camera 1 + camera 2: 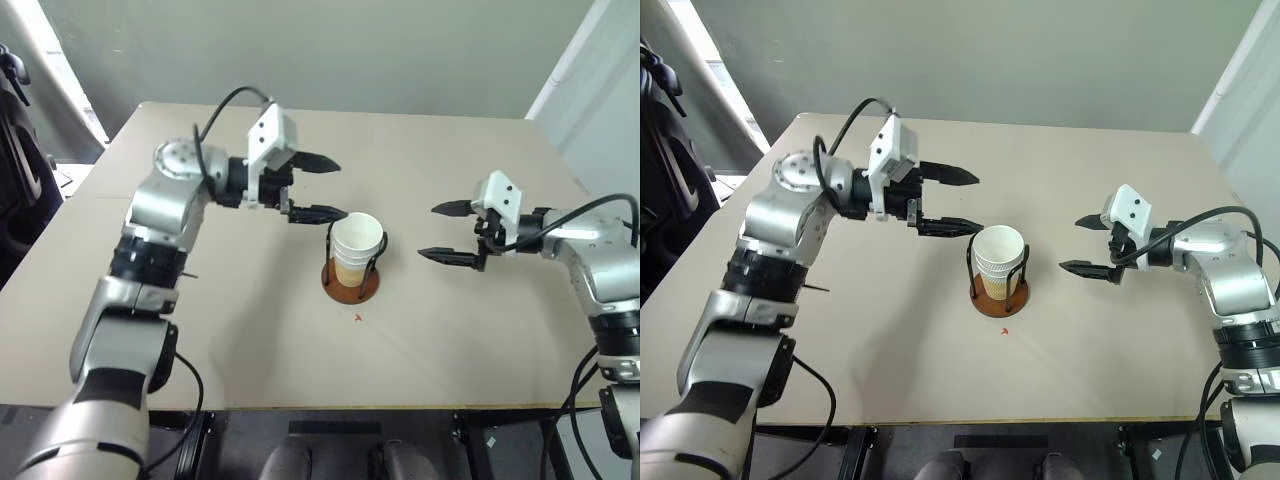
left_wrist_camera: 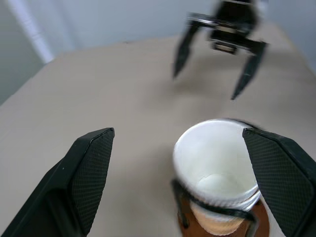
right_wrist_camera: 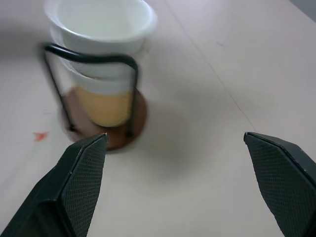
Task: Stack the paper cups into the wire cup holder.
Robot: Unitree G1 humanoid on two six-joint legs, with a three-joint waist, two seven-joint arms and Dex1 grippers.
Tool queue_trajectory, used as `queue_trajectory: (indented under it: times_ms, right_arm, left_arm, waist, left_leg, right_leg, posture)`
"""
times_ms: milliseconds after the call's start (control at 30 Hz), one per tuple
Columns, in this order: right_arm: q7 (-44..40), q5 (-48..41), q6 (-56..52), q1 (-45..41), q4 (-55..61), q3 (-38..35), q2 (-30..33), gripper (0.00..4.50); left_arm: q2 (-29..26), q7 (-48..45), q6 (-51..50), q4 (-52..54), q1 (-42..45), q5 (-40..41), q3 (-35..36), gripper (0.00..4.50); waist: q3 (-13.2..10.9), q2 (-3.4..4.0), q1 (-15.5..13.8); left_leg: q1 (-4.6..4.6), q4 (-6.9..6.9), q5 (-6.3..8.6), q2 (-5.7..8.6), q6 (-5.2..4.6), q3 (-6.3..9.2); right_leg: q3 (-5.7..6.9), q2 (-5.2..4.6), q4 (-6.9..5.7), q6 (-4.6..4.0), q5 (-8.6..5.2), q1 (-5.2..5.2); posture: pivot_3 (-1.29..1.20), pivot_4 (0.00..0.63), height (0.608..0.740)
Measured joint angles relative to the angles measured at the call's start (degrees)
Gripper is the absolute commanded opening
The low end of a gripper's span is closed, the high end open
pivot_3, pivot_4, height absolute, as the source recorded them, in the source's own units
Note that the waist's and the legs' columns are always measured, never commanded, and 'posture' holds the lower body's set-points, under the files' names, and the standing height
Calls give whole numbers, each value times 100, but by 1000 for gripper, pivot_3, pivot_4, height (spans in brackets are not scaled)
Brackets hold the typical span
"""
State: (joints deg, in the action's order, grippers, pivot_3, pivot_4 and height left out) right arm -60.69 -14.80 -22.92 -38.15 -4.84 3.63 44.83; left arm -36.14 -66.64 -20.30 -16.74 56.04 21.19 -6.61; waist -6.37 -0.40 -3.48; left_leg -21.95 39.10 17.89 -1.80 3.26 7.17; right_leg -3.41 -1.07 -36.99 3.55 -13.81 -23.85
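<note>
Red table mark (image 3: 40, 135) beside wire cup holder (image 3: 140, 111)

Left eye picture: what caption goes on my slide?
Paper cups stacked in the wire cup holder, open grippers either side.

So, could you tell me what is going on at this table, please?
A two-armed robot has its arms either side of paper cups in a wire holder in the middle of the table. The cups sit nested in the holder now. Both grippers are empty with jaws open: the left gripper hovers just beside the stack's rim, the right gripper hangs off to the other side.
</note>
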Motion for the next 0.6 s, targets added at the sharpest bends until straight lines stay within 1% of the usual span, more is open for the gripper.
queue_trajectory:
  times_ms: [167, 300, 367, 467, 600]
  right_arm:
    - [831, 156, -320, 104, -9, -199, -185, 4500]
    - [1529, 157, -859, 138, 77, -379, -455, 4500]
    - [2044, 169, -1074, 136, 85, -554, -689, 4500]
    - [2891, 233, -1120, 127, 36, -870, -1139, 4500]
    - [3998, 318, -1119, 69, -163, -1291, -1830, 4500]
  left_arm:
    - [43, 1067, -369, 555, -566, -46, 488, 4458]
    - [231, 1914, -568, 870, -842, -119, 798, 4458]
    - [342, 2394, -723, 898, -1001, -169, 960, 4458]
    - [388, 2866, -784, 905, -1225, -279, 1091, 4458]
    - [695, 3691, -854, 825, -1294, -294, 1520, 4458]
  waist:
    - [0, 0, -11]
    - [0, 0, -10]
    - [0, 0, -2]
    - [0, 0, 5]
    - [0, 0, 0]
  left_leg:
    - [3, 3, -1, 0, 1, 4]
    - [9, 4, -2, 1, 2, -1]
    - [11, 3, -3, 1, 4, -1]
    - [13, 0, -4, 2, 6, -3]
    - [14, 2, -4, 2, 7, -2]
  right_leg:
    - [0, 0, -1, 0, 0, 1]
    - [-2, -1, 0, 0, 0, 1]
    - [-4, -1, 0, -1, 0, -3]
    - [-6, 0, 2, -1, 0, -13]
    - [-6, -1, 2, -1, 0, -16]
  posture:
    - [0, 150, 740]
    - [0, 150, 740]
    - [0, 150, 740]
    - [0, 150, 740]
    - [0, 150, 740]
